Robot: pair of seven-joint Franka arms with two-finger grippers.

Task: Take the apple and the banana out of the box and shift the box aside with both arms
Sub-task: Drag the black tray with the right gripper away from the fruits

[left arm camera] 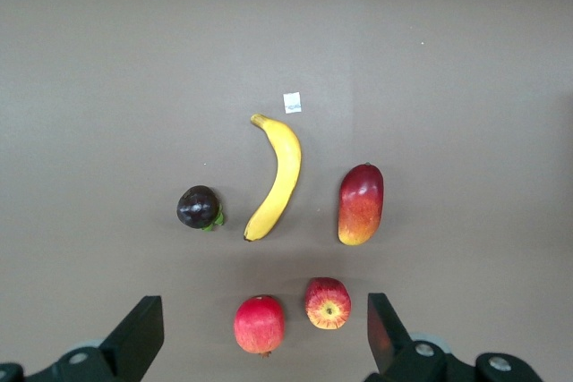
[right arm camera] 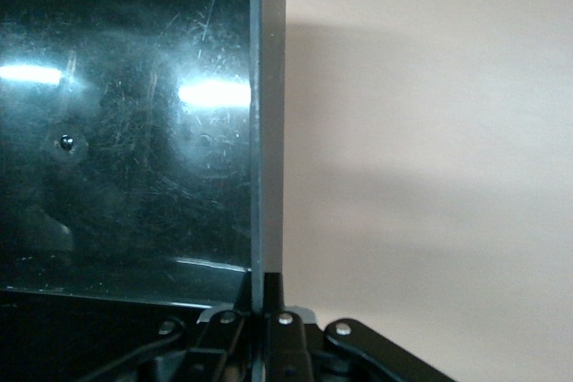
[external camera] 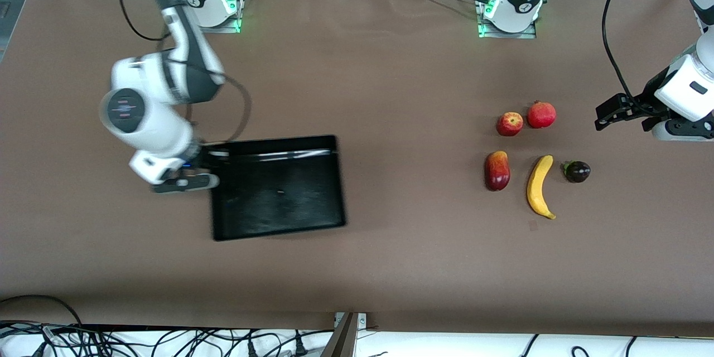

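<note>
**Box gripped at its edge, fruit laid out apart**

Brown matte table (external camera: 390,95) fills the front view, with cables trailing along its near edge and both arm bases at the top. Toward the right arm's end lies the box (external camera: 278,187), a shallow black glossy bin with no lid; its outline looks smeared in the front view. The right gripper (external camera: 207,157) sits at the box's wall on the right arm's side, and the arm's white wrist covers most of it. In the right wrist view its fingers (right arm camera: 269,310) are pressed together on the thin upright wall, with the scratched, shiny floor of the box (right arm camera: 125,131) to one side and bare table to the other.

Wide bare table separates the box from the fruit toward the left arm's end. The curved yellow banana (external camera: 540,186) lies between a red-and-yellow mango (external camera: 497,170) and a small dark round fruit (external camera: 577,171), none touching. Farther from the camera, the apple (external camera: 510,123) sits just beside a red pomegranate (external camera: 541,114).

The left gripper (external camera: 619,113) waits in the air over the table's edge area past the fruit, fingers (left arm camera: 139,333) spread wide with nothing between them. Its arm is cut off by the frame.
</note>
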